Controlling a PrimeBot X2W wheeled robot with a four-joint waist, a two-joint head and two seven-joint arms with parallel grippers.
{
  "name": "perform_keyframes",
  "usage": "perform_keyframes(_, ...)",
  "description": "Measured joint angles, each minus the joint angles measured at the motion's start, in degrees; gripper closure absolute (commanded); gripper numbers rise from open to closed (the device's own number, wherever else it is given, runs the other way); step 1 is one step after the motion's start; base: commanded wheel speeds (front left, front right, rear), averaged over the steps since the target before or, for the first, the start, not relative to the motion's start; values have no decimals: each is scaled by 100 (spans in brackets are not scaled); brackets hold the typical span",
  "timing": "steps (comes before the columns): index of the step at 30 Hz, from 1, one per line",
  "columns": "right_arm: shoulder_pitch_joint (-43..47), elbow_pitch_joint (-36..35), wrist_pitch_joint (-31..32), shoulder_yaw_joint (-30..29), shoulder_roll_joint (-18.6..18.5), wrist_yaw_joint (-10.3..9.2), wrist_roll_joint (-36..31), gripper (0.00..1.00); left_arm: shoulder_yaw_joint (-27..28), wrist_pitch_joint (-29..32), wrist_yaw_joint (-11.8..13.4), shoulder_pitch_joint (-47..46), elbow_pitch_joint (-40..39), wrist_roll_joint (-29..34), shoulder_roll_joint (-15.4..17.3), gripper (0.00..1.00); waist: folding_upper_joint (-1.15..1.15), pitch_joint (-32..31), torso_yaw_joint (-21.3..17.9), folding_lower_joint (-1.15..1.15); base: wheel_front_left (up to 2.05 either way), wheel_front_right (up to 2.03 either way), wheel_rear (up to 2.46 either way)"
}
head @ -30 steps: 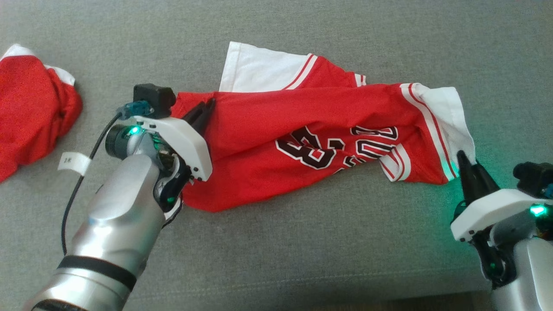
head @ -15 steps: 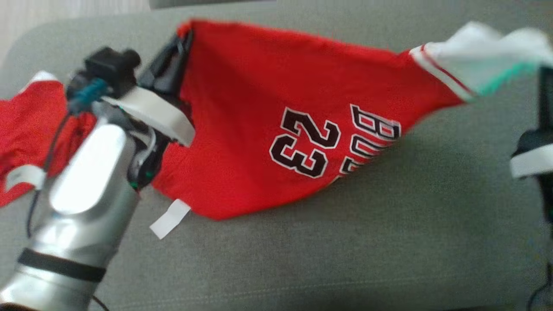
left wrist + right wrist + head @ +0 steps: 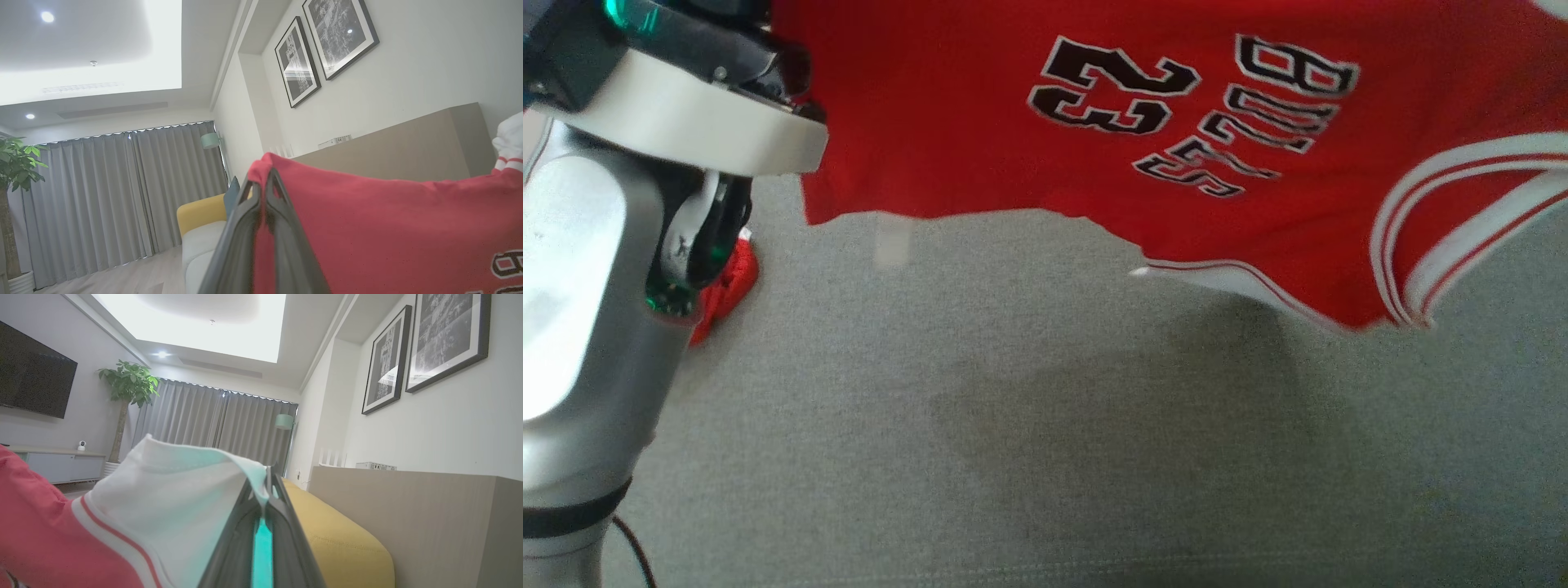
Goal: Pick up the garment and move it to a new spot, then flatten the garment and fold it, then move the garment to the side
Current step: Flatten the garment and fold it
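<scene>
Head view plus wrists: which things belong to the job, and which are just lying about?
Job:
- red number-23 jersey, lifted off the grey sofa seat
- left gripper, shut on its red edge
- right gripper, shut on its white part

Lying about:
- another red cloth on the seat
- yellow cushion
- framed pictures
- potted plant

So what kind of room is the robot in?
Most likely a living room at home: there is a sofa, a TV on the wall, and long curtains.
</scene>
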Motion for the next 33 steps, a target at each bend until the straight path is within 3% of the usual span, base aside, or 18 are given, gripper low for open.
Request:
perform_keyframes(8, -447, 266, 299, 241, -222, 0, 257, 100, -9, 422, 60, -2, -194, -60, 99, 100, 0, -84, -3, 0, 0, 0, 0)
perform_keyframes(15, -1373, 1235, 278, 722, -368, 0, 510, 100, -62, 416, -107, -374, 673, -160, -65, 100, 0, 239, -23, 0, 0, 0, 0)
perform_keyframes(18, -2033, 1931, 21, 1033, -371, 0, 555, 100, -113, 224, -253, -839, 1396, -190, -254, 100, 0, 441, -38, 0, 0, 0, 0)
perform_keyframes(19, -2522, 2506, -192, 1292, -357, 0, 556, 100, -178, 34, -382, -1149, 1984, -188, -383, 100, 0, 560, -52, 0, 0, 0, 0)
perform_keyframes(24, -3742, 3995, -948, 1695, -202, 0, 543, 100, -211, -524, -598, -1904, 3446, -58, -738, 100, 0, 770, -67, 1, 0, 0, 0)
perform_keyframes(30, -5239, 5499, -1915, 1835, 193, 0, 541, 100, 27, -842, -644, -2910, 4600, 0, -1095, 100, 0, 1021, -67, 0, 0, 0, 0)
perform_keyframes(33, -5738, 6160, -2115, 1857, 425, 0, 539, 100, 181, -871, -694, -3278, 5014, 0, -1168, 100, 0, 1225, -89, 1, 0, 0, 0)
